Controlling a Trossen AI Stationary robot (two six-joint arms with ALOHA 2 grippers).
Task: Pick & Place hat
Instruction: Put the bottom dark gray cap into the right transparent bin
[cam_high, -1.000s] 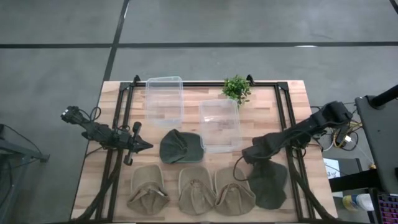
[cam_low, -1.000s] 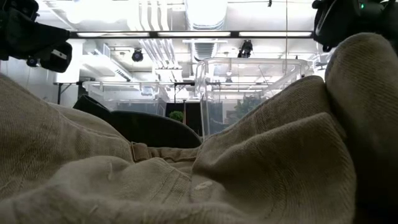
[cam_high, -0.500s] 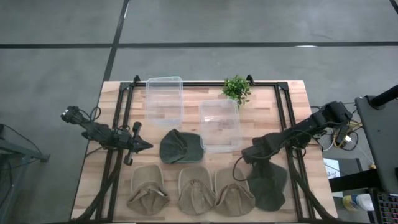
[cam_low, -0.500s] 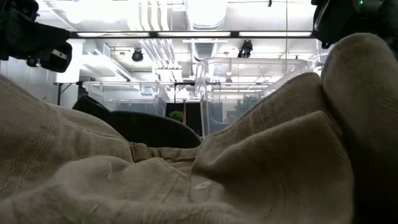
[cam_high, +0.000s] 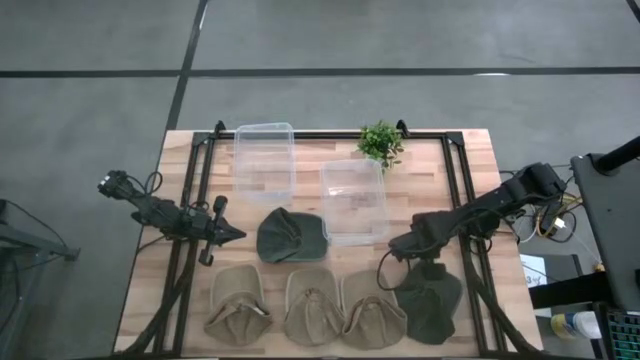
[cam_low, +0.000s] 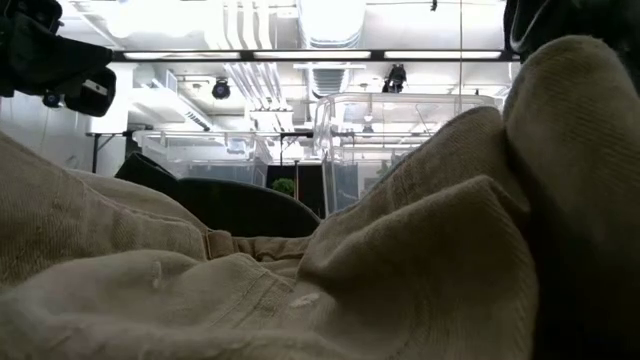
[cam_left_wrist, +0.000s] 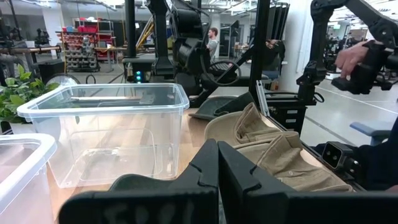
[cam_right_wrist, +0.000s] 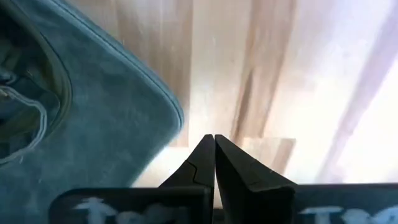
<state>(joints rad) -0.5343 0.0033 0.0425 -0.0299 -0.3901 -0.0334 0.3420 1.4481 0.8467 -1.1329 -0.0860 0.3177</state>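
We hover right claw (cam_high: 402, 246), fingers pressed together, empty, just above brim of dark green fabric cap (cam_high: 430, 302) lying flat at near right of wooden counter (cam_high: 470, 160). Approach step, we judge: next, spread fingers, drop, pinch brim. Left claw (cam_high: 230, 234) waits closed, beside second dark green cap (cam_high: 288, 236).

Four hats line the worktop's (cam_high: 470, 150) front edge; a fifth hat (cam_high: 288, 238) lies behind them. Two bins (cam_high: 264, 160) stand toward the back edge, with a plant (cam_high: 380, 142) at the back edge.
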